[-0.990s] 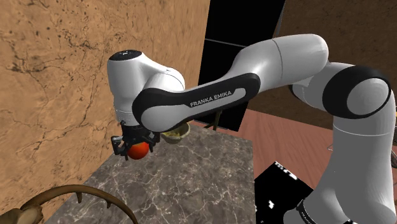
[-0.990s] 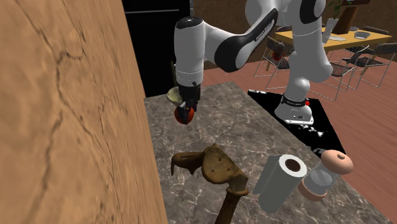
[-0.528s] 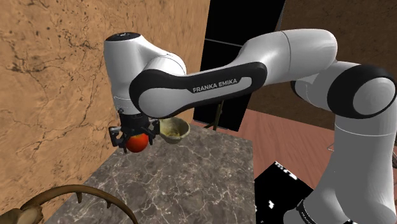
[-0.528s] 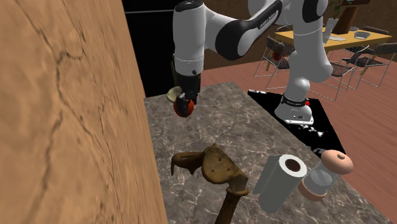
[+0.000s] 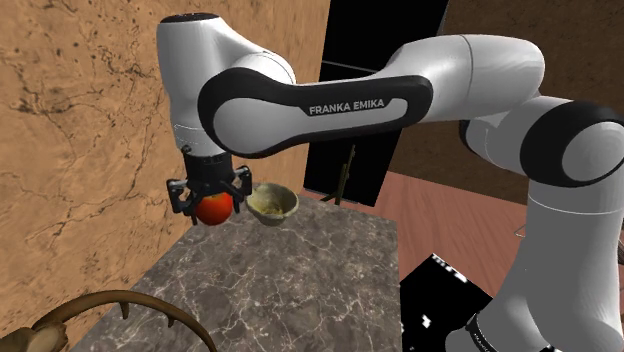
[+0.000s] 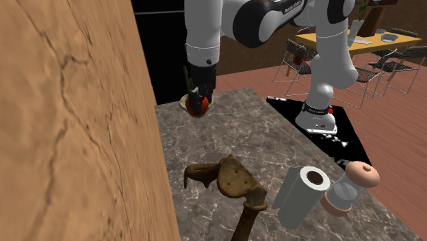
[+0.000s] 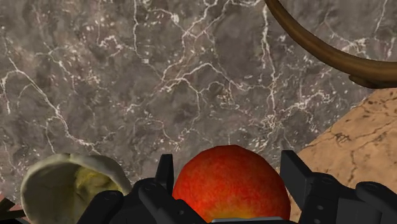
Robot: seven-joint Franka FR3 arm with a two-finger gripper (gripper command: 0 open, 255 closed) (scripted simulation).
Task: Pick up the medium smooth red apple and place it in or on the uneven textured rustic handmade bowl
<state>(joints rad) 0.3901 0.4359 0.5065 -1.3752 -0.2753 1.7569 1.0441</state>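
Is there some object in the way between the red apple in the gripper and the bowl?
Nothing visible. The black gripper holds the smooth red apple above the grey marble counter, and the pale uneven bowl stands close beside it.

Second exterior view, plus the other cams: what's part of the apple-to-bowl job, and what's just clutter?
Job:
- red apple, clasped in the gripper
- pale uneven bowl, close beside the apple

Lying about:
- paper towel roll
- pink-lidded jar
- brown horn-like object
- dining table in the background
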